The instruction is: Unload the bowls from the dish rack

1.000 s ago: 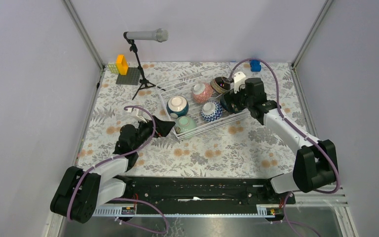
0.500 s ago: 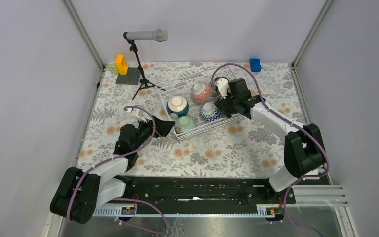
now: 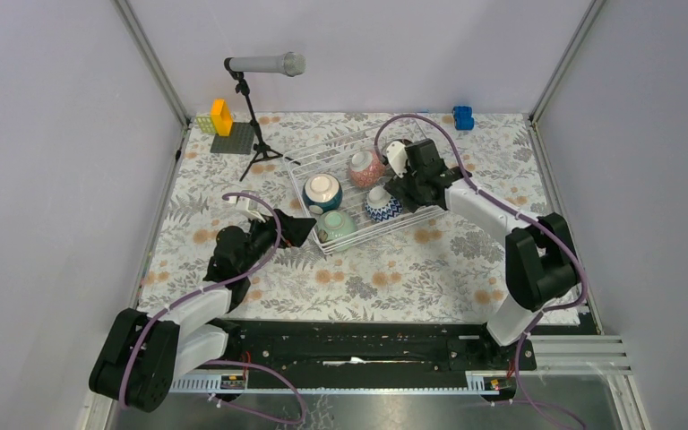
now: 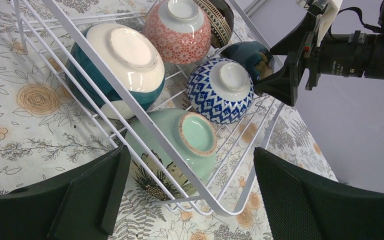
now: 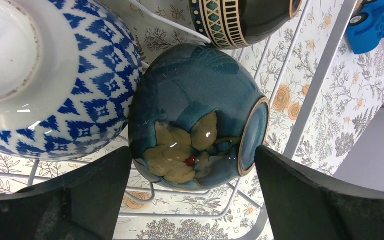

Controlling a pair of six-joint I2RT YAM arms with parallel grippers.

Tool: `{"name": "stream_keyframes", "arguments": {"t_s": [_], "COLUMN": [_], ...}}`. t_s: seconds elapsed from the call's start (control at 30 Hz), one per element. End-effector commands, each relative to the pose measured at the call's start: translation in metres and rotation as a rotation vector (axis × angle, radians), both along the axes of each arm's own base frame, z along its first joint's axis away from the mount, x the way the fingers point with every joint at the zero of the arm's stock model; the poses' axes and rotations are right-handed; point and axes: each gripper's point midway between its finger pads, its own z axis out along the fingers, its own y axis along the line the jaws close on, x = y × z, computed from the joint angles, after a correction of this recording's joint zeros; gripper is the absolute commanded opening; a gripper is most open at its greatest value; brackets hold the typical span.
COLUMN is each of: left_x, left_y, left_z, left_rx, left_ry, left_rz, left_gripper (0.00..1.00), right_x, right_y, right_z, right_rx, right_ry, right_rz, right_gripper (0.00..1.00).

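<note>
**Right gripper lowered over the dish rack**
The right gripper (image 3: 405, 184) is lowered and turned over the right part of the dish rack (image 3: 336, 148). The right arm (image 3: 488, 210) is folded closer to the rack. In the top view the dark brown bowl (image 5: 240, 22) is now covered by the wrist, and the dark blue floral bowl (image 5: 195, 115) is bracketed by the spread fingers.

Six bowls (image 4: 220, 90) lie overturned or sideways in the white wire dish rack (image 4: 145, 125).

Lab test cell, plain-walled enclosure (image 3: 45, 134) (aluminium posts (image 3: 154, 64)), microphone (image 3: 267, 64)
</note>
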Motion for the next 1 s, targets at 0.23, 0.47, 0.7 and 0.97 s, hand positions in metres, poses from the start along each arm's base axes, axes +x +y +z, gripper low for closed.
{"name": "stream_keyframes", "arguments": {"t_s": [0.23,0.47,0.7,0.97], "left_x": [0.008,0.007,0.008,0.009], "left_y": [0.000,0.000,-0.001,0.000], "left_z": [0.022,0.023,0.022,0.022], "left_rx": [0.001,0.001,0.001,0.005], "left_ry": [-0.077,-0.079,-0.071,-0.069], "left_rz": [0.014,0.013,0.010,0.013], "left_gripper": [0.99,0.99,0.99,0.99], "right_x": [0.016,0.023,0.024,0.018], "right_y": [0.002,-0.010,-0.014,-0.016], "right_z": [-0.002,0.005,0.031,0.053], "right_rx": [-0.062,-0.101,-0.080,-0.026], "right_ry": [0.016,-0.023,-0.076,-0.121], "right_rz": [-0.022,-0.110,-0.153,-0.185], "right_gripper": [1.00,0.99,0.86,0.79]}}
